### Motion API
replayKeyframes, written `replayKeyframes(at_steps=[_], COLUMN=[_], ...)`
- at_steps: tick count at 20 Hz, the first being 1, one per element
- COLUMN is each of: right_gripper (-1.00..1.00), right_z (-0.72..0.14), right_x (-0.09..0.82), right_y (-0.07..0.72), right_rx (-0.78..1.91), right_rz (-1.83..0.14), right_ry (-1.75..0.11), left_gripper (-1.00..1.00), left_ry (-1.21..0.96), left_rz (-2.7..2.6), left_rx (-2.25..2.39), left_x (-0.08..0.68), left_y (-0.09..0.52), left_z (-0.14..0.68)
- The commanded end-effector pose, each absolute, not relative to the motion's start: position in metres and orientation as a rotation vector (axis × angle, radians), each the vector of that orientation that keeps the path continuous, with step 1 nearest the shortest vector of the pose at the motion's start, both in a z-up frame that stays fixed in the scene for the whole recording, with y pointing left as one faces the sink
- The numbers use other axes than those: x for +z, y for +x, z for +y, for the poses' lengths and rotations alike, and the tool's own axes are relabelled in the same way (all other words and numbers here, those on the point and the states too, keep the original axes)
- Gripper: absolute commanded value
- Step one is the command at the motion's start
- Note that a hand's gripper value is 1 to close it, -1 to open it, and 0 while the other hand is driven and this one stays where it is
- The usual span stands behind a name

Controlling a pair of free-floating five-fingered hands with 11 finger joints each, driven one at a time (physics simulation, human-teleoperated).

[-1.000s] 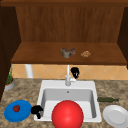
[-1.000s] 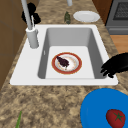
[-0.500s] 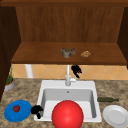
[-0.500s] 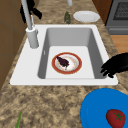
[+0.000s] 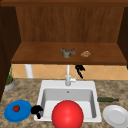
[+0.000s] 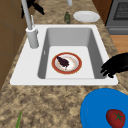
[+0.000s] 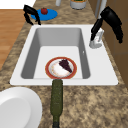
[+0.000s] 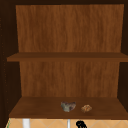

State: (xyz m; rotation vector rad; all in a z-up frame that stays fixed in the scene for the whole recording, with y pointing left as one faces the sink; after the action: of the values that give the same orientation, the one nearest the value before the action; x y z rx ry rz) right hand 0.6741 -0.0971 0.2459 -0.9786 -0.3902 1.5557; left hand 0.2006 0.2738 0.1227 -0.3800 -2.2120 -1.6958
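Faucet [image 5: 67, 75] stands at the back rim of the white sink [image 5: 42, 87], centre of the front view, and the right hand [image 5: 79, 69] hangs just to its right, under the wooden shelf [image 5: 37, 56]. In the right side view, upper right of the frame, this hand droops with fingers pointing down and loosely bent beside the faucet's side lever; whether a fingertip touches the lever I cannot tell, and it grips nothing that I can see. Its position suits working the lever, as I judge it.

The left hand [image 5: 37, 111] sits at the lower left of the front view, over the sink's front left corner, between the basin and the blue plate [image 5: 17, 111] that carries a tomato [image 5: 16, 108]. Its fingers curl downward around nothing, near the rim but seemingly not resting on it.

In the basin lies a red-rimmed plate [image 6: 67, 63] with a dark lump of food, flat on the floor of the sink. In the front view a large red round thing [image 5: 67, 115] covers that plate; what it is I cannot make out. On the worktop to the right lie a dark green bottle [image 5: 107, 99] on its side and a white plate [image 5: 115, 115], cut by the frame's edge. Two small objects on the shelf, one grey [image 5: 68, 52] and one brown [image 5: 85, 54], are too blurred to name.
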Motion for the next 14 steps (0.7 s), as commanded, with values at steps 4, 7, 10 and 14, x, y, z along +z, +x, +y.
replayKeyframes(at_steps=[4, 7, 10, 14], right_gripper=[-1.0, -1.0, -1.0, -1.0], right_z=[-0.138, -0.153, -0.161, -0.166], right_x=[0.233, 0.226, 0.222, 0.224], right_y=[0.664, 0.661, 0.661, 0.657], right_rx=[1.531, 1.526, 1.533, 1.558], right_rz=[-0.453, -0.468, -0.456, -0.425], right_ry=[-0.91, -0.883, -0.848, -0.911], left_gripper=[0.0, 0.0, 0.0, 0.0], left_ry=[-0.38, -0.38, -0.38, -0.38], left_rz=[-2.212, -2.212, -2.212, -2.212], left_rx=[-1.696, -1.696, -1.696, -1.696], left_x=[0.123, 0.123, 0.123, 0.123], left_y=[0.201, 0.201, 0.201, 0.201], left_z=[0.274, 0.274, 0.274, 0.274])
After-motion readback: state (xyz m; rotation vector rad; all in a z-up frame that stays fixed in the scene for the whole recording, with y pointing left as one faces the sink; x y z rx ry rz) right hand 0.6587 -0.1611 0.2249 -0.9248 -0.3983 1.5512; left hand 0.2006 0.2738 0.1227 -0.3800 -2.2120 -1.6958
